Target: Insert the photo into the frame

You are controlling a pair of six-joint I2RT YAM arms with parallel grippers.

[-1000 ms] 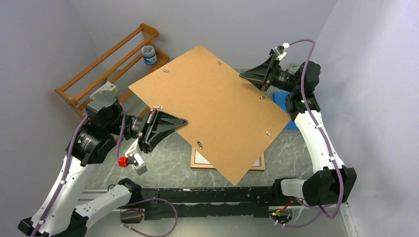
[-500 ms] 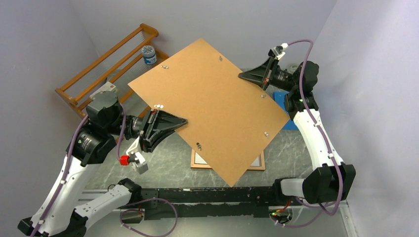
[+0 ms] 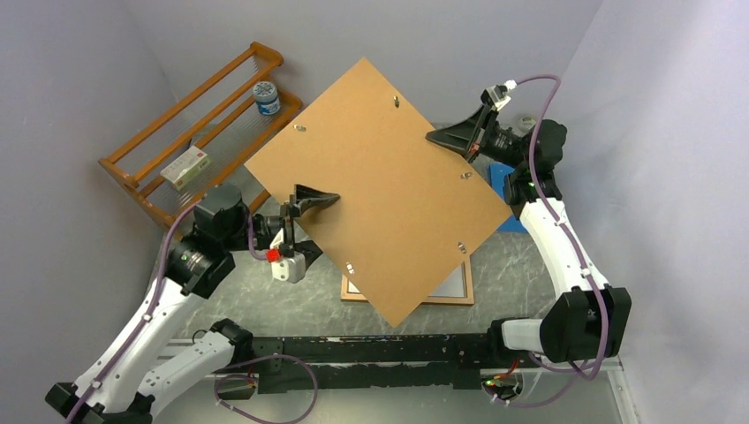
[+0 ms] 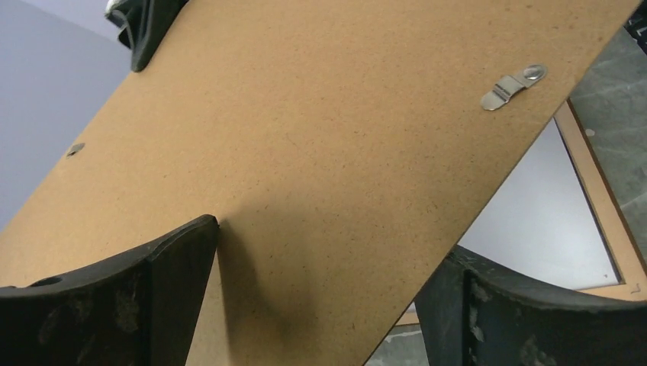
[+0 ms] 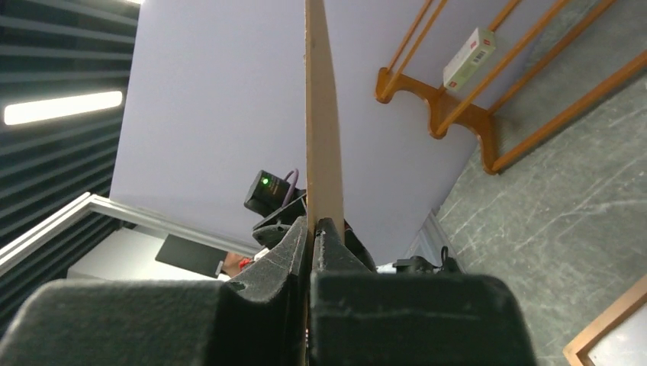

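Observation:
A plain brown backing board (image 3: 380,185) with metal clips hangs tilted above the table. My right gripper (image 3: 439,137) is shut on its right edge, and the board's thin edge runs up from between the fingertips (image 5: 314,225). My left gripper (image 4: 328,259) is open. Its fingers (image 4: 175,259) stand wide on either side of the board's lower left edge (image 3: 320,201), with one finger over the top face. The frame (image 3: 466,296) lies flat on the table under the board, and a pale surface (image 4: 534,221) shows inside it. The photo is hidden or out of view.
An orange wooden rack (image 3: 141,168) stands at the back left, with a small jar (image 3: 266,97) and a small box (image 3: 186,166) on it. A blue sheet (image 3: 503,177) lies under the right arm. Walls close in on the left, back and right.
My left gripper has opened and let go of the board, and its arm has shifted right. The board has swung steeper, with its top corner higher, and only the right gripper holds it.

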